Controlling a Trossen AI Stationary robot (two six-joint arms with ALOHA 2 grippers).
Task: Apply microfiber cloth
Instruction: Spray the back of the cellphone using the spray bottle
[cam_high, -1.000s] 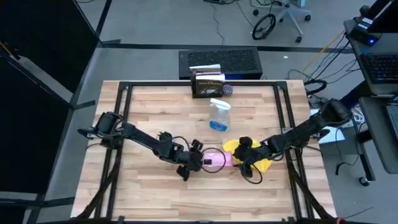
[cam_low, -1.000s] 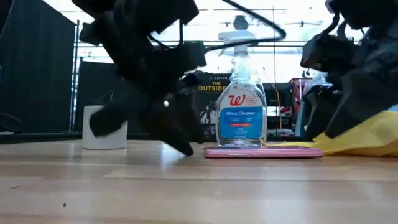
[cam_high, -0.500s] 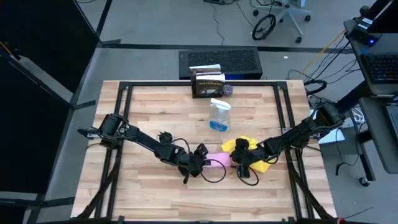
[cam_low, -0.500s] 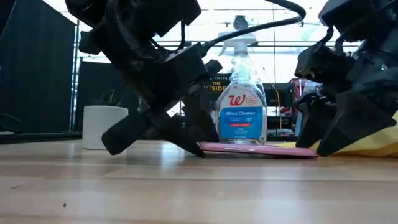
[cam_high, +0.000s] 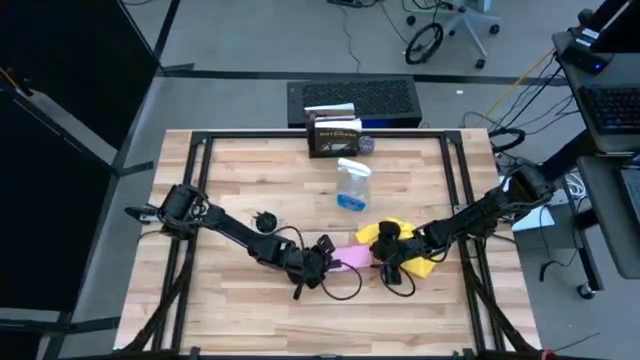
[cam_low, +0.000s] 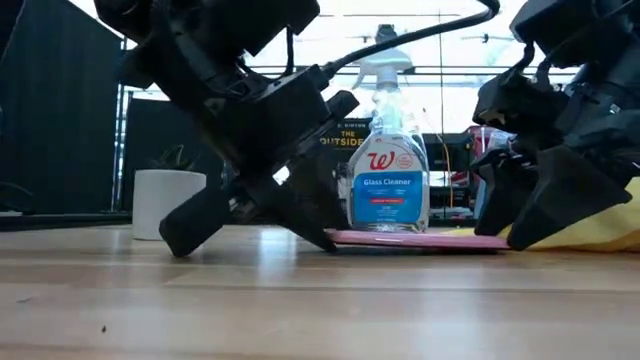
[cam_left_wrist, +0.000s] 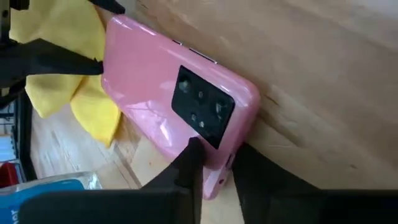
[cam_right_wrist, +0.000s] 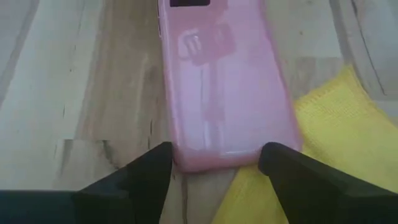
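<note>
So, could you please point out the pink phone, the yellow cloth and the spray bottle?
pink phone (cam_right_wrist: 221, 87), right wrist view, middle of its back.
yellow cloth (cam_left_wrist: 53, 37), left wrist view, upper fold.
spray bottle (cam_low: 388, 190), low view, its label.

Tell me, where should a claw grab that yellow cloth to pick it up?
Probably by the microfiber cloth's free outer edge, away from the pink phone. It lies soft and rumpled, and its phone-side corner sits beside the right claw, so coming from above and pinching a raised fold looks easiest.

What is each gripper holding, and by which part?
The yellow microfiber cloth lies unheld. The left gripper appears to pinch the glossy pink phone at its camera-end edge; the right gripper straddles its other end, open.
</note>
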